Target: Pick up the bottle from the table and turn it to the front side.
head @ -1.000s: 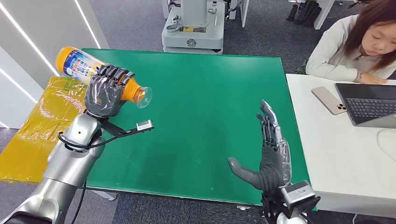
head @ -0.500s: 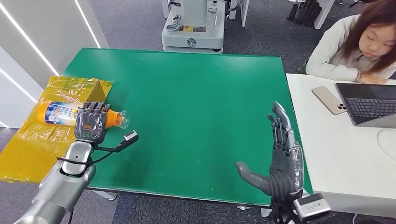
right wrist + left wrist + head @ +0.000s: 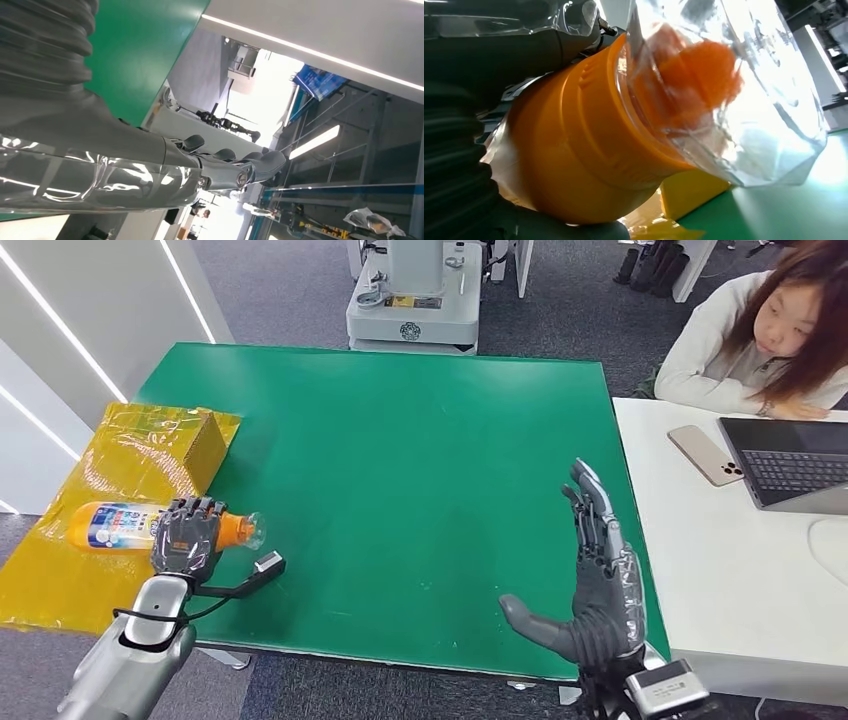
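You are looking at an office used as a robot test space: grey carpet tiles [image 3: 300,280] cover the floor, a person [image 3: 770,335] sits at a white desk [image 3: 740,580] with an open laptop [image 3: 790,460] and a phone [image 3: 705,454], and a green work table [image 3: 420,440] stands beside a grey machine base [image 3: 412,295], with strip lights [image 3: 315,142] on a high ceiling

Orange bottle [image 3: 125,525], green table [image 3: 420,440]
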